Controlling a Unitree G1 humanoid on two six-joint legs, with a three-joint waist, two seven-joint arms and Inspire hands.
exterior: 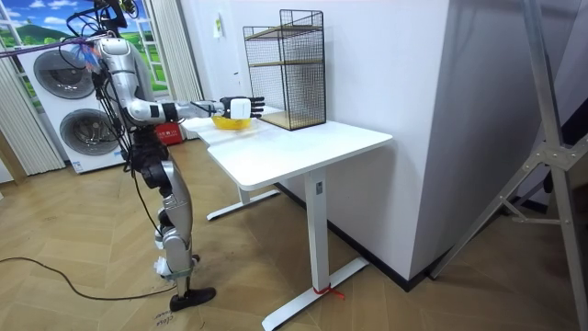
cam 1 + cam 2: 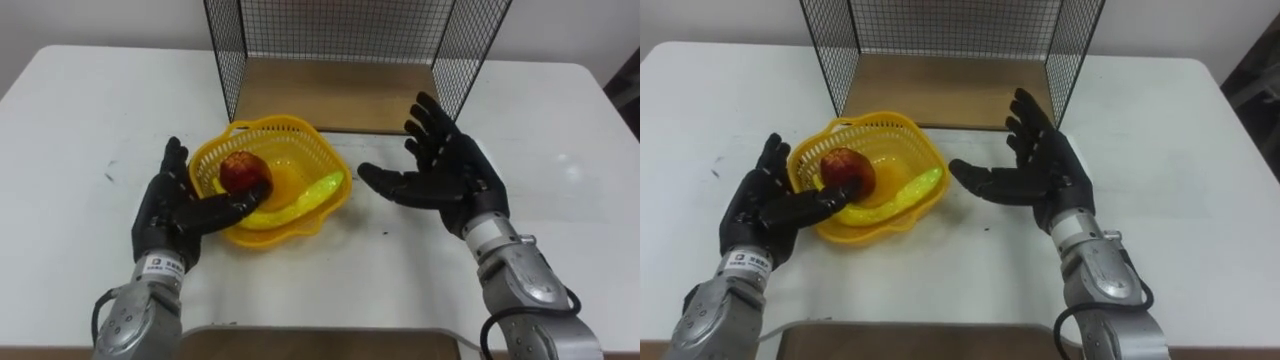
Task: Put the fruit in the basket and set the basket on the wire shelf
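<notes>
I see the white counter (image 2: 80, 110), near white washing machines (image 1: 62, 74), carrying a yellow plastic basket (image 2: 272, 123) before a black wire shelf (image 2: 340, 90), left hand (image 2: 172, 215) and right hand (image 2: 447, 175) flanking it, fingers apart.

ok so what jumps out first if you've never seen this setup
The bright yellow basket stands out on the white table, holding a red apple and a banana, just in front of the wire shelf. Two black hands flank it: the left hand against its left rim, the right hand open and apart on its right.
</notes>
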